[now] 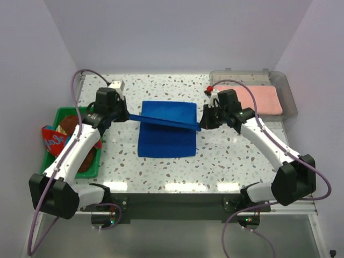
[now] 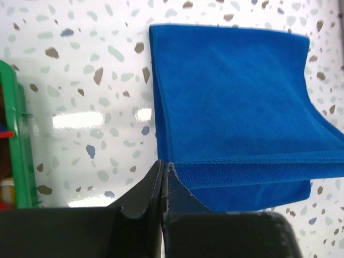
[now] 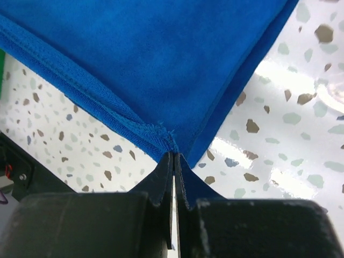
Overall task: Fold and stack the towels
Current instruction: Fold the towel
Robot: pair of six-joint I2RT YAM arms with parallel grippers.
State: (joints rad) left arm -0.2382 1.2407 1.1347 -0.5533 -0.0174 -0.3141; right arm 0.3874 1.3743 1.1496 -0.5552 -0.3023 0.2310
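Note:
A plain royal blue towel [image 1: 164, 141] lies mid-table, with one edge lifted and stretched between both grippers. My left gripper [image 1: 129, 116] is shut on that edge's left corner; in the left wrist view the gripper [image 2: 163, 164] pinches the hem of the blue towel [image 2: 231, 91]. At the right corner my right gripper [image 1: 201, 126] is shut too, and the right wrist view shows the gripper [image 3: 174, 156] clamped on the bunched corner of the blue towel [image 3: 150, 59]. A salmon pink towel [image 1: 252, 99] lies folded in the clear tray [image 1: 290, 102].
A green basket [image 1: 67, 110] stands at the left table edge, holding a blue and red patterned towel [image 1: 52, 141] and a brown towel [image 1: 88, 160]. The left wrist view shows the basket's green rim [image 2: 19, 145]. The speckled table ends just before the arm bases.

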